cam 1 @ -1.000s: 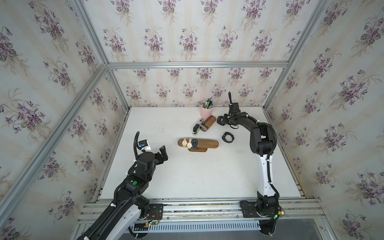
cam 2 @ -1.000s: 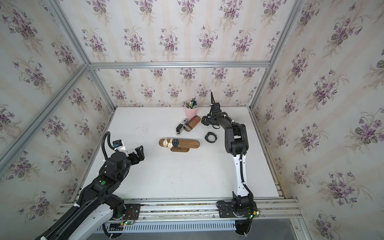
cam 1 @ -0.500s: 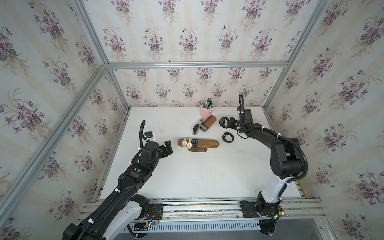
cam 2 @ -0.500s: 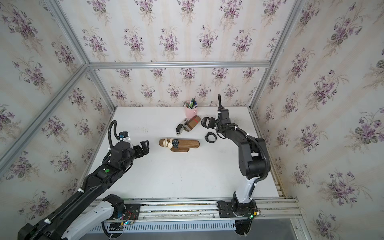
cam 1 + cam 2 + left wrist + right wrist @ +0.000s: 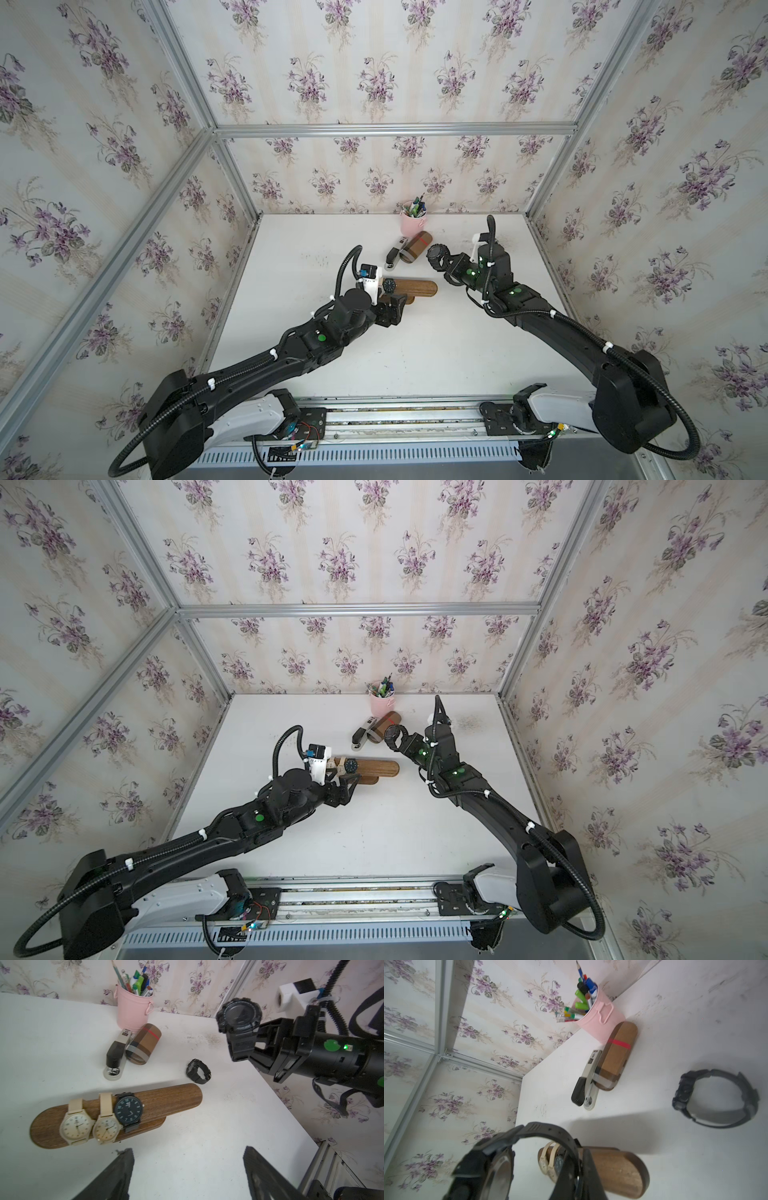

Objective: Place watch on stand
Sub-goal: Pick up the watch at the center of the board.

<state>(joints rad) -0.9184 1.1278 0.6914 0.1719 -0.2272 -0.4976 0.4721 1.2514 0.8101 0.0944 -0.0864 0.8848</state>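
The right hand (image 5: 254, 1045) is clamped on the strap of a chunky black watch (image 5: 239, 1015). It holds the watch in the air, out past the bare end of the stand (image 5: 166, 1097) and clear of it. The stand rests on the white table (image 5: 52, 1043). Its bar carries two cream watches (image 5: 76, 1126) and a dark-faced watch (image 5: 128, 1110), packed side by side toward its other end. The left hand (image 5: 187, 1154) hovers on the side of the stand toward the robot's base, its fingers wide apart with nothing between them. A second black watch (image 5: 198, 1072) lies on the table just beyond the stand's bare end. Farther behind the stand are a plaid cylinder (image 5: 143, 1045), a stapler (image 5: 116, 1057) just beside it, and a pink cup of pens (image 5: 133, 1012).
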